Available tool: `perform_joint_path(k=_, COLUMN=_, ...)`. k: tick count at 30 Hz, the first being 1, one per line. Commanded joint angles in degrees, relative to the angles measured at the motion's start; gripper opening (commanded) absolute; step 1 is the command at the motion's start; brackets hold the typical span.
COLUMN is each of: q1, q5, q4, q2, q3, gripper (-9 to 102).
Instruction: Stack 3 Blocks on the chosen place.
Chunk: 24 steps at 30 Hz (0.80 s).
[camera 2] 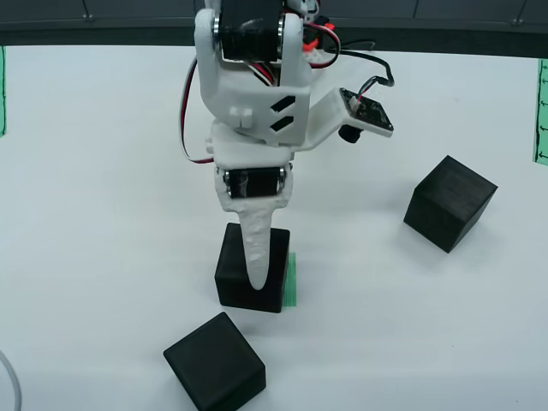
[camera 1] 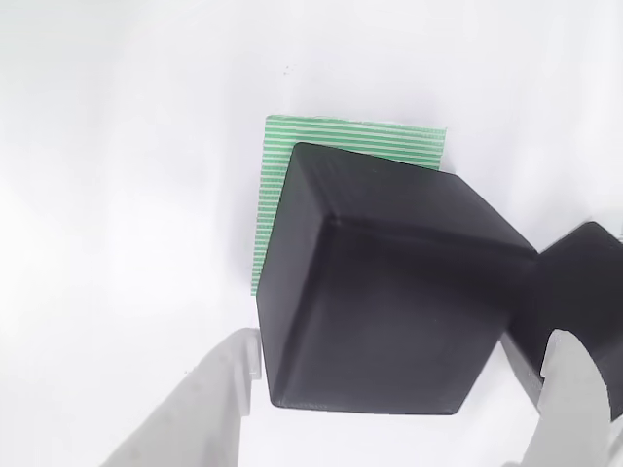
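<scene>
I'm seeing the gripper (camera 2: 257, 278) sitting wide around a matte black cube (camera 1: 380, 292) covering the green striped patch (camera 1: 292, 141) mid-frame; two more cubes (camera 2: 214, 362) (camera 2: 450, 202) are lying nearby.

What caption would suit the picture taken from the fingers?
White fingers straddle a black block sitting partly over a green striped patch, with another block beside it.
</scene>
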Motion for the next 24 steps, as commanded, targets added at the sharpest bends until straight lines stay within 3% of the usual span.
perform_joint_path(k=1, q1=-0.2, q5=-4.8, q4=0.6, q2=7.3, q3=0.2, gripper=35)
perform_joint_path(k=10, q1=6.2, q5=-18.1, q4=2.2, q2=11.9, q3=-3.9, gripper=35)
perform_joint_path(k=24, q1=5.5, q5=-23.2, q4=1.3, q2=-13.5, q3=-28.3, gripper=36)
